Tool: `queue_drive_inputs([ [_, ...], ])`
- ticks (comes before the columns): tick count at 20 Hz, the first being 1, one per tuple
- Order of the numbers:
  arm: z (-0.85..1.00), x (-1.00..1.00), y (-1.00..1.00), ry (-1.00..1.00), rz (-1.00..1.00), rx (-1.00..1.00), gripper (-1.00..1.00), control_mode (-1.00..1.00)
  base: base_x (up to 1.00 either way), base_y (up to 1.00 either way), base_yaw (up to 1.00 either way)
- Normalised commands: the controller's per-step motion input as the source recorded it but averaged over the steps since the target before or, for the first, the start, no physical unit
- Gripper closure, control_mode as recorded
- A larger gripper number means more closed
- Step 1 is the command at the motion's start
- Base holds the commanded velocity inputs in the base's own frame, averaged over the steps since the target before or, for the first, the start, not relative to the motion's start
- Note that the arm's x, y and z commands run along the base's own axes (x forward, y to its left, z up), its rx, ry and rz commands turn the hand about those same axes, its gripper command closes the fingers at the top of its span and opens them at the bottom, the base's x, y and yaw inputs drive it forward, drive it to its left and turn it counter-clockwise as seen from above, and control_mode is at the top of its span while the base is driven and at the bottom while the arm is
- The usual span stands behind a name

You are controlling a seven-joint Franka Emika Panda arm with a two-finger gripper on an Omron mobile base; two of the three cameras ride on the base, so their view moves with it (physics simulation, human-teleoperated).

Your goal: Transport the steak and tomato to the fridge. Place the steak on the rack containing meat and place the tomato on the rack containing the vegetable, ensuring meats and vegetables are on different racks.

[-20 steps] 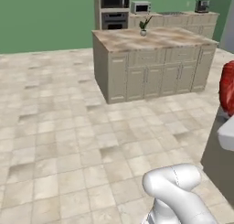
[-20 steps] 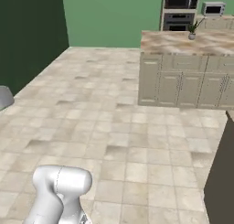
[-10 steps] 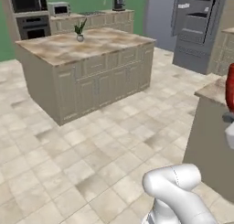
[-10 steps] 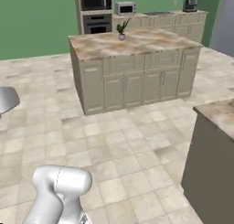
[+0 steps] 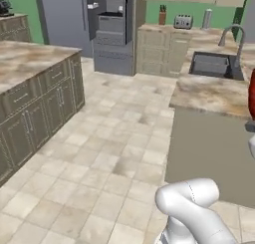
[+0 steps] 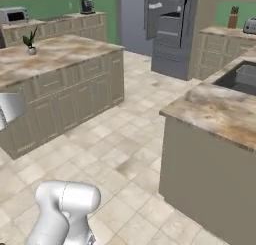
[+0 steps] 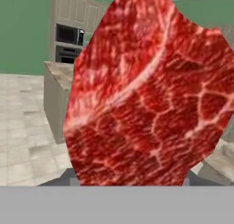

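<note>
The pincer is clamped on the steak, and in the hand view that marbled red slab rears up right in front of the lens, with a red sliver of it at the right edge of the left base view! Up ahead the grey fridge stands with its door open, racks showing, beside the desk with the sink; the island desk carries a small potted plant.

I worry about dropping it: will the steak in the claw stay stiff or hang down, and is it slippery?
The steak stands up broad and flat above the claw, so it probably stays stiff. Its glossy marbled face suggests it may be slippery. It looks wide, so it might swing while driving.
</note>
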Motion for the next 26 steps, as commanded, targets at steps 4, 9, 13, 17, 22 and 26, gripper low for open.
queue_drive_inputs([
  [4, 0.00, 0.00, 0.00, 0.00, 0.00, 0.00, 1.00, 1.00, 0.75, 0.64, -0.81],
  [9, 0.00, 0.00, 0.00, 0.00, 0.00, 0.00, 1.00, 1.00, 0.82, 0.69, -0.78],
  [13, 0.00, 0.00, 0.00, 0.00, 0.00, 0.00, 1.00, 1.00, 0.96, 0.77, -0.73],
  [17, 0.00, 0.00, 0.00, 0.00, 0.00, 0.00, 1.00, 1.00, 1.00, 0.87, -0.67],
  [22, 0.00, 0.00, 0.00, 0.00, 0.00, 0.00, 1.00, 1.00, 1.00, 0.99, -0.59],
  [26, 0.00, 0.00, 0.00, 0.00, 0.00, 0.00, 1.00, 1.00, 1.00, 1.00, -0.52],
])
